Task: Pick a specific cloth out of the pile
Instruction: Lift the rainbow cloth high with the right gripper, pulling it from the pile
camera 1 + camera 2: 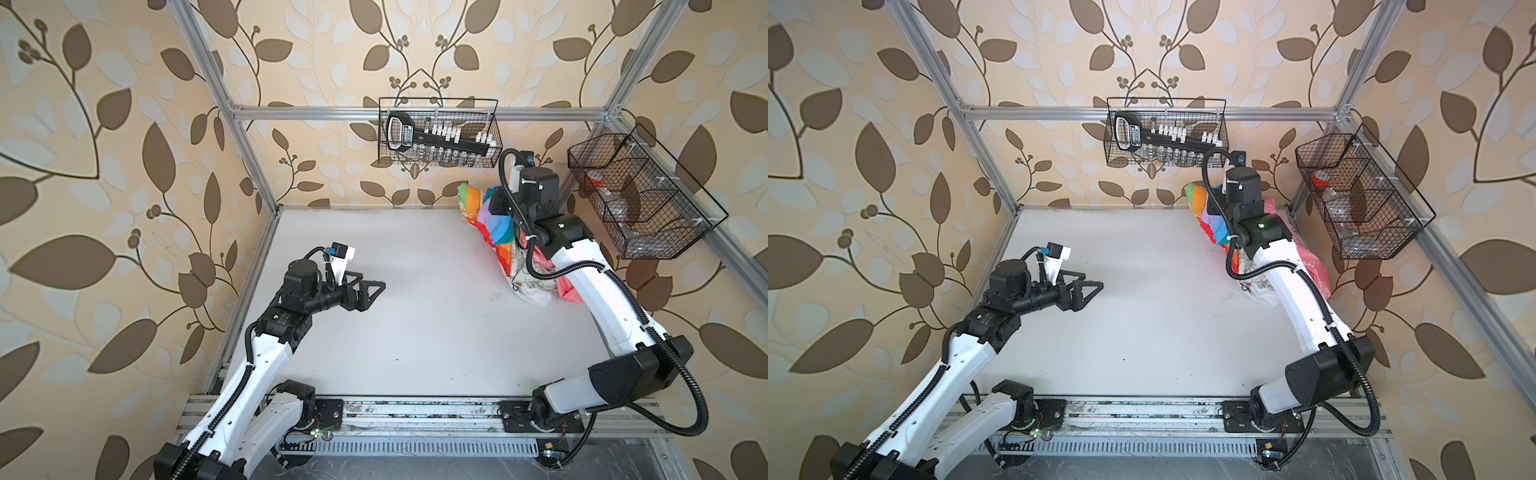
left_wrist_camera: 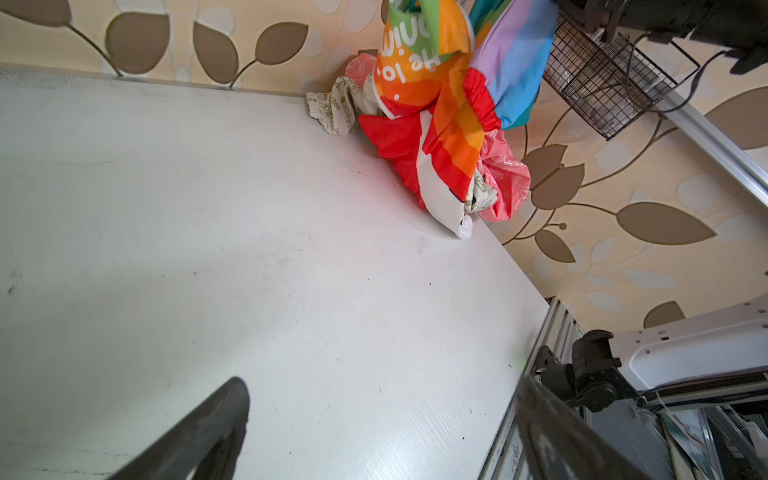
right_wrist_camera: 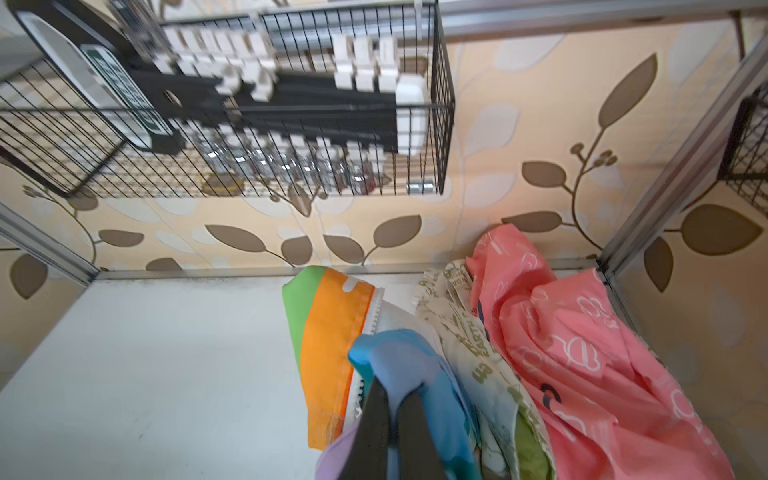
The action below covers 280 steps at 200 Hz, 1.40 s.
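White table (image 1: 415, 332) | cloth (image 1: 496, 226) hanging over pile (image 1: 567, 291), upper right | right gripper (image 3: 392, 395) clamped on cloth | left gripper (image 1: 370, 281) jaws apart, centre-left

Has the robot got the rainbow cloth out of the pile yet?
Almost. Done: the right gripper is shut on a blue fold of the rainbow cloth. In hand: most of that cloth hangs lifted. Left: its lower end lies against the pink cloth and cream cloth, so it needs pulling clear.

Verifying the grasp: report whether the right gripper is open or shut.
Shut: the right gripper pinches a blue fold of the cloth.
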Each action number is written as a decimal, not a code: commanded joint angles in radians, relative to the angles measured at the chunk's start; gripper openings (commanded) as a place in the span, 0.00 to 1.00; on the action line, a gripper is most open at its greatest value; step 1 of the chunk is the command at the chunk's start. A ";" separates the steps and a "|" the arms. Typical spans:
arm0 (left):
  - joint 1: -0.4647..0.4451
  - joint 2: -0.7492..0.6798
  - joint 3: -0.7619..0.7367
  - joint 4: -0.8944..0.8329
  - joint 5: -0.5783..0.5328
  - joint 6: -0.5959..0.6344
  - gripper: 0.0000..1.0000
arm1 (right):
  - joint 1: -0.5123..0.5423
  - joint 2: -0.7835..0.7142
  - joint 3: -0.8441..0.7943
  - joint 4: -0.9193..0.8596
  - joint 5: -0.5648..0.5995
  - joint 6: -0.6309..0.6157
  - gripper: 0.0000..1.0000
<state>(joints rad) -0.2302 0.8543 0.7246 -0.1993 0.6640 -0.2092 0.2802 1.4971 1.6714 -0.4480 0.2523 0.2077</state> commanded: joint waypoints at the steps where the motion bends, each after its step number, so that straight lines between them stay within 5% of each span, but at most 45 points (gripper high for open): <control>1: -0.009 -0.022 -0.002 0.011 -0.007 0.015 0.99 | 0.004 0.014 0.098 0.066 -0.042 -0.031 0.00; 83: -0.014 -0.033 -0.004 0.006 -0.018 0.017 0.99 | 0.003 0.035 0.290 0.056 -0.089 -0.055 0.00; 177: -0.015 -0.052 -0.007 -0.005 -0.082 0.017 0.99 | 0.003 0.006 0.430 0.160 -0.399 0.080 0.00; 280: -0.015 -0.074 -0.008 -0.012 -0.123 0.013 0.99 | 0.003 -0.018 0.446 0.381 -0.564 0.193 0.00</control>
<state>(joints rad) -0.2371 0.8089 0.7238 -0.2230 0.5652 -0.2092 0.2802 1.5032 2.0872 -0.2169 -0.2291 0.3489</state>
